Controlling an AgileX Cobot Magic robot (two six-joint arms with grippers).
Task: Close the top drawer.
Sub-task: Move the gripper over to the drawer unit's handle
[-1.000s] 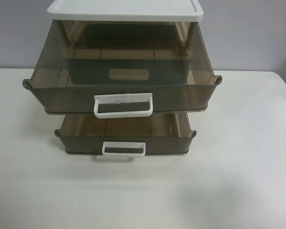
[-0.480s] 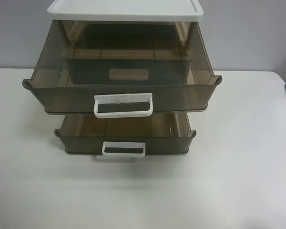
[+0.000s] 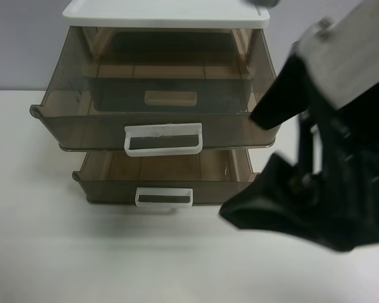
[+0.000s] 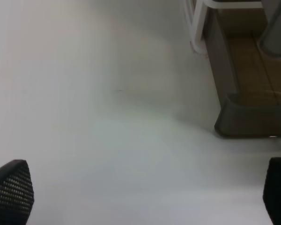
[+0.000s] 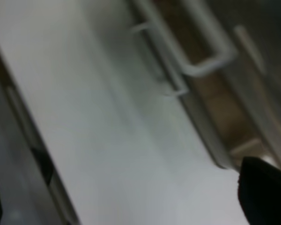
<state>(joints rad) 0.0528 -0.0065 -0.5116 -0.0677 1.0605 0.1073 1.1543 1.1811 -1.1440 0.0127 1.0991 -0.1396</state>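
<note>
Brown top drawer (image 3: 82,129) sits pulled out, long front running nine-to-three, at ten o'clock from the wide-spread, empty gripper (image 3: 239,167) (the arm at the exterior high view's right, nearer).

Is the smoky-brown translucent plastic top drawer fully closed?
No, the smoky-brown translucent top drawer sticks far out beyond the flat white lid.

The arm at the exterior high view's right (image 3: 347,126) is looming large and blurred, its right tool (image 3: 242,167) holding its black fingers (image 3: 271,107) spread wide. The left tool (image 4: 145,187) is hovering, its fingertips (image 4: 11,190) well apart.
</note>
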